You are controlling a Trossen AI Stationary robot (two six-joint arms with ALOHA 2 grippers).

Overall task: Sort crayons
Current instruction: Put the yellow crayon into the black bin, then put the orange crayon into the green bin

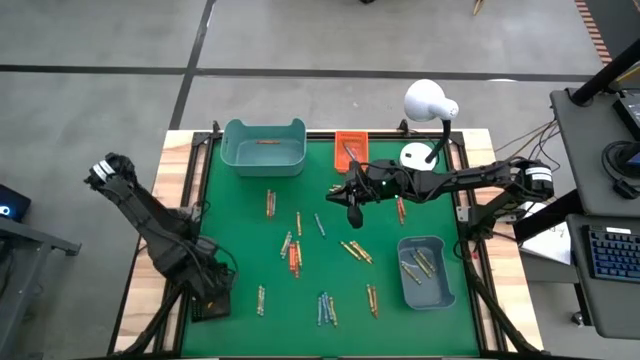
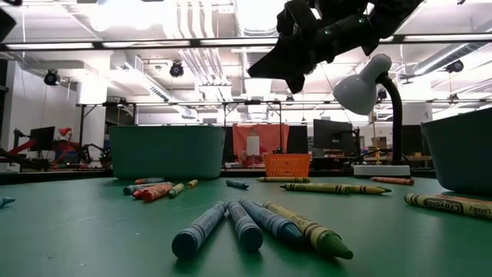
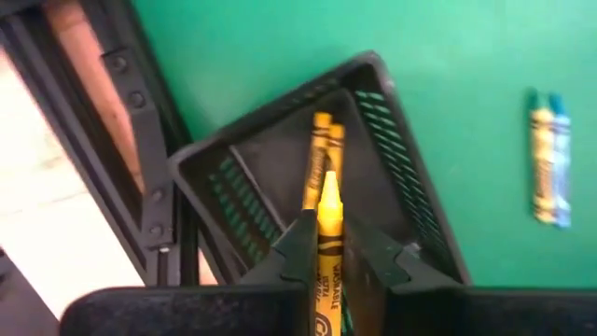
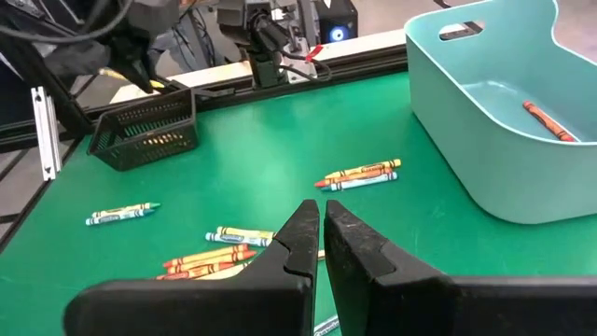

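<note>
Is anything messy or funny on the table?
Yes: many crayons lie scattered over the green table outside the bins. The left gripper holds a yellow crayon over the black tray.

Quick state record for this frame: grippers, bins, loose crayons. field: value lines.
left gripper: shut on yellow crayon, over black basket
black basket contents: yellow crayons
right gripper: shut, empty, raised above mat
teal bin: one orange-red crayon
grey-blue bin: several yellow-green crayons
orange basket: contents unclear
loose crayons: many scattered across green mat
</note>
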